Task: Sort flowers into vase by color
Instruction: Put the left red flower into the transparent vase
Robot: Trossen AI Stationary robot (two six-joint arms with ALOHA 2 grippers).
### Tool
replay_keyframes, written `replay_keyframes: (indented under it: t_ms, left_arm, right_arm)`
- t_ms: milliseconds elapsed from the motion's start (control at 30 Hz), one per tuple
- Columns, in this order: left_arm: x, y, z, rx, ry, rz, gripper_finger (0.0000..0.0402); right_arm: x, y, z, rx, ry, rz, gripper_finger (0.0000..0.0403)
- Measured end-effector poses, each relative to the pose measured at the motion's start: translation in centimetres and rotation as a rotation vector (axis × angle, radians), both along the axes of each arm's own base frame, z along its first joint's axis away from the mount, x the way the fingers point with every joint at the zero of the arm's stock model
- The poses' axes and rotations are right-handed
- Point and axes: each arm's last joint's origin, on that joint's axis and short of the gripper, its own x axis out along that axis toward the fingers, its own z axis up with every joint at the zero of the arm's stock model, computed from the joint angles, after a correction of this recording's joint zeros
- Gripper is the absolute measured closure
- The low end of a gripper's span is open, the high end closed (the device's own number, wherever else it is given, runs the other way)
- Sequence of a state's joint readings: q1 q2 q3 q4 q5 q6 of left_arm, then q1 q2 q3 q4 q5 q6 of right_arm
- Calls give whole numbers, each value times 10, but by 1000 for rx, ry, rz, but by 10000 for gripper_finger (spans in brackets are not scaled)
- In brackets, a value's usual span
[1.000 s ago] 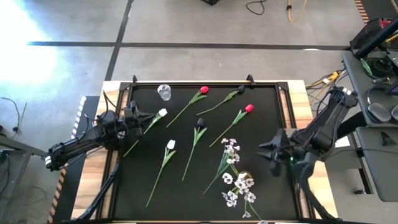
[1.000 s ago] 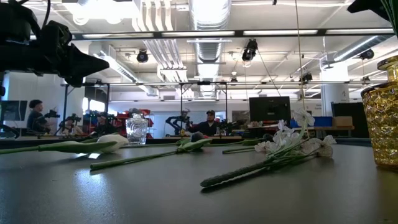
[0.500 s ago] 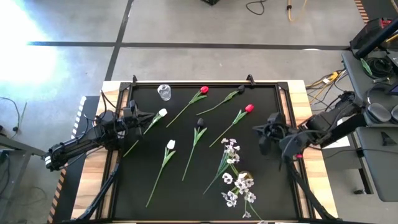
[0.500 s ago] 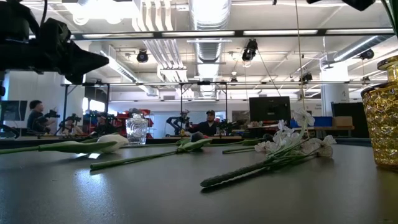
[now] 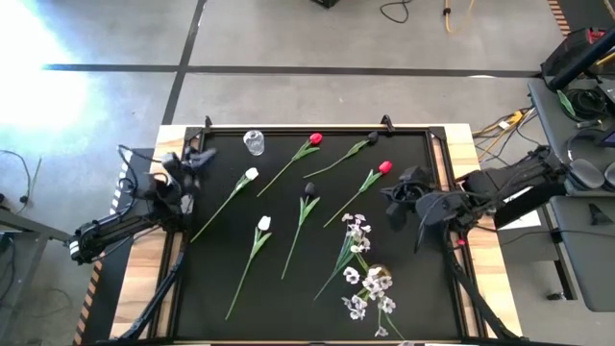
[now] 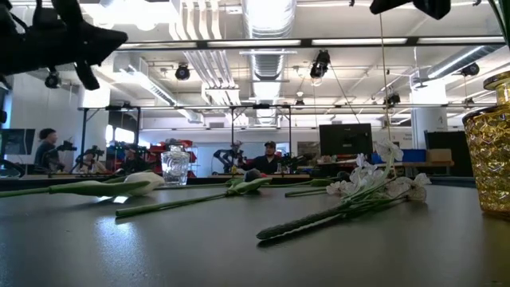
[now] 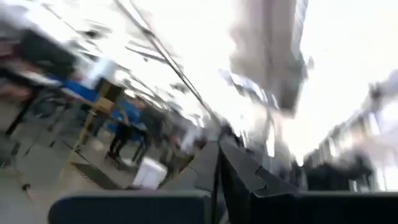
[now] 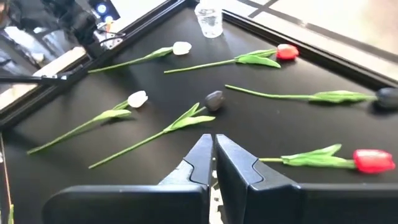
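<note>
The black desk (image 5: 317, 279) carries all the flowers (image 5: 306, 207), lying flat between the two pincers. The gold vase (image 6: 490, 143) stands by the white sprays (image 5: 370, 284), nearer the right pincer (image 5: 392, 195); its contents are unclear. The small glass vase (image 5: 254, 142), near the left pincer (image 5: 199, 154), looks empty. Both pincers are pressed together, holding nothing.

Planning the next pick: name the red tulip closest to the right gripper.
The red tulip on the mat's right side, just beside the right gripper. The other red tulip lies farther off, near the back edge by the glass.
</note>
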State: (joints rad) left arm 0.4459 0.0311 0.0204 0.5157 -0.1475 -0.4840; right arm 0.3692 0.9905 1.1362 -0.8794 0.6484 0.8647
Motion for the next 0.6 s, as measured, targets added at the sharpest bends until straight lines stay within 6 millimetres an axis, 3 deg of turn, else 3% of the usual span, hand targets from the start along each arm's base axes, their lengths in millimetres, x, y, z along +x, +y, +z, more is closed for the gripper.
replay_keyframes:
  t_ms: [167, 300, 400, 600]
  left_arm:
    - [-3, 3, 2, -97, -99, 91, 402]
    - [5, 4, -1, -148, -47, -10, 402]
    - [14, 7, 8, -235, 93, -60, 402]
    - [40, 15, 48, -320, 510, -145, 402]
  right_arm:
    - [2, -8, -1, -83, 42, 53, 391]
    - [-2, -16, 5, -106, 48, 117, 391]
    - [-9, -22, 10, -117, 39, 143, 391]
    - [-20, -28, 17, -136, -7, 100, 391]
